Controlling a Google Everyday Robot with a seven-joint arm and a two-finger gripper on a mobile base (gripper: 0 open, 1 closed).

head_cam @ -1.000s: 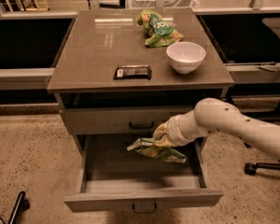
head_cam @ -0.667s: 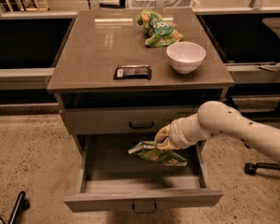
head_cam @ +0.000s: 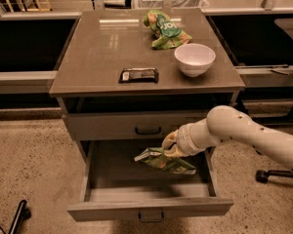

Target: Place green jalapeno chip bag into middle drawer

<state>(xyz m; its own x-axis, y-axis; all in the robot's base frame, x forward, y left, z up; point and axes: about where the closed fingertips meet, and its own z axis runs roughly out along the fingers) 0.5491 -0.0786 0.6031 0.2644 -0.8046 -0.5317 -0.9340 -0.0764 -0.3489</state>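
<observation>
The gripper (head_cam: 170, 146) is releasing one end of the green jalapeno chip bag (head_cam: 165, 162) from between its fingers (head_cam: 169, 140). The bag is just below them, inside the open middle drawer (head_cam: 149, 207). Above it, one drawer front (head_cam: 112, 126) is sitting closed. The cabinet top (head_cam: 97, 52) is carrying one other green bag (head_cam: 165, 29), one white bowl (head_cam: 195, 58) and one dark packet (head_cam: 139, 75).

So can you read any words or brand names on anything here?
Nothing reads clearly.
Crumpled green bag on the cabinet top: white lettering, too blurred.
Dark wrapper there: pale print, too small.
The green jalapeno chip bag, being released from the gripper over the open middle drawer: print unreadable.
</observation>
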